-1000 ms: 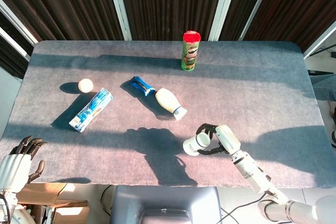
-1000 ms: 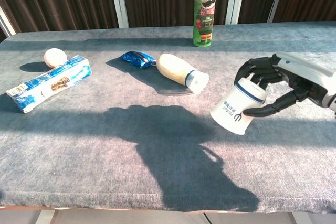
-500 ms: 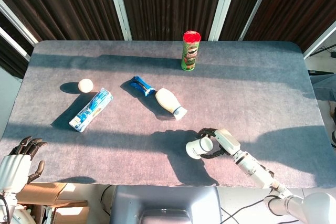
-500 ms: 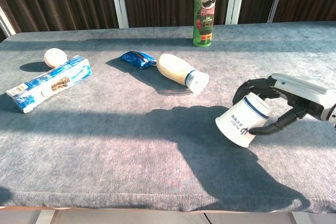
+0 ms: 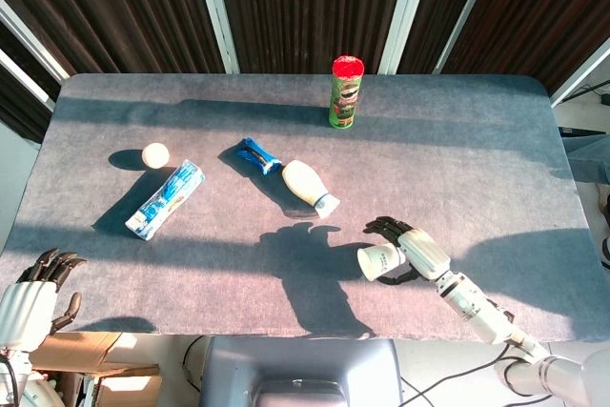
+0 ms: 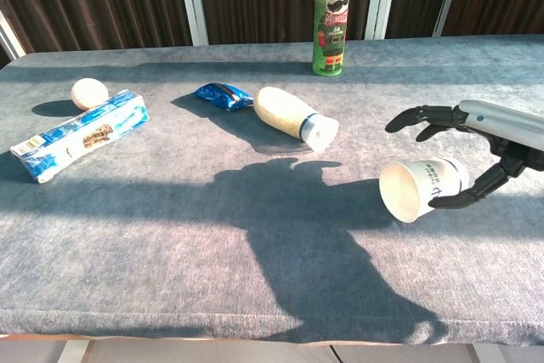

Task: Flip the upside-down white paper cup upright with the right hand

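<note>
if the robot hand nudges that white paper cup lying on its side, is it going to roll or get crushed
The white paper cup lies sideways, open mouth toward the camera, so it could probably roll, likely in a curve since it tapers. It looks thin-walled and empty, so probably light and easily dented. The right robot hand has fingers spread around it, but isn't holding it.

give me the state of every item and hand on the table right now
paper cup: on its side, mouth facing left, on the table by the right hand
right hand: open beside the cup, upper fingers spread
left hand: over the table's front left corner, holding nothing
chips can: upright, lid on
white bottle: lying down, capped
blue carton: lying flat
blue packet: lying flat
white ball: resting by the carton
</note>
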Robot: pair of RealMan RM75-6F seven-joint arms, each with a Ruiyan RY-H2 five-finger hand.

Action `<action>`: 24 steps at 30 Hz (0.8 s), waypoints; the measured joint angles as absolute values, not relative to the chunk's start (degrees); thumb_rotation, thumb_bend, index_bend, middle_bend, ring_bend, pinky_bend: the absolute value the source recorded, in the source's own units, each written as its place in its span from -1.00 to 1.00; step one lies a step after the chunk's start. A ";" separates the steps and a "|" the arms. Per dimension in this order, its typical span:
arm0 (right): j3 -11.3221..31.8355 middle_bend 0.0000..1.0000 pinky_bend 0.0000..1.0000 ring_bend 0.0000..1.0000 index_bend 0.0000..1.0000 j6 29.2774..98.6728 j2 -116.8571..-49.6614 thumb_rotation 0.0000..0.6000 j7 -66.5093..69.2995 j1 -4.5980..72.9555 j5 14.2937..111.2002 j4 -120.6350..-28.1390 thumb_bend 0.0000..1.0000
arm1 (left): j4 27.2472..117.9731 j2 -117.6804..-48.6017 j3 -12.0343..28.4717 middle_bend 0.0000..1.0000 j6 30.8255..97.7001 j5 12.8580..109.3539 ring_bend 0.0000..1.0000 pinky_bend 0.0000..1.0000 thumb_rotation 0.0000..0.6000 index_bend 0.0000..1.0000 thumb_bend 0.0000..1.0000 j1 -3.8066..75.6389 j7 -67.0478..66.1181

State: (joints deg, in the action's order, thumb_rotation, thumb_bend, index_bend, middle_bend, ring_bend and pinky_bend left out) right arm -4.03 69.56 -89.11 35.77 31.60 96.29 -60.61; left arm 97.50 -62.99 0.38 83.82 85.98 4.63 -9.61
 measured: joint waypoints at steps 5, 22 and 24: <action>-3.63 -0.48 -0.43 -0.74 -0.47 66.73 -85.22 1.00 28.95 32.23 94.95 -66.72 -0.38 | 97.67 -62.93 0.49 -0.61 83.66 85.49 -0.77 -0.41 1.00 -0.43 -0.11 4.61 -9.69; 2.11 -0.46 -0.28 -0.58 -0.29 53.06 -82.79 1.00 -10.82 36.03 78.15 -82.02 -0.58 | 97.84 -62.78 0.36 -0.61 83.78 85.62 -0.77 -0.40 1.00 -0.43 -0.11 4.46 -9.77; 2.44 -0.42 -0.25 -0.54 -0.24 52.30 -83.53 1.00 -12.83 36.48 77.23 -82.86 -0.58 | 97.85 -62.75 0.38 -0.61 83.84 85.62 -0.77 -0.40 1.00 -0.43 -0.11 4.43 -9.65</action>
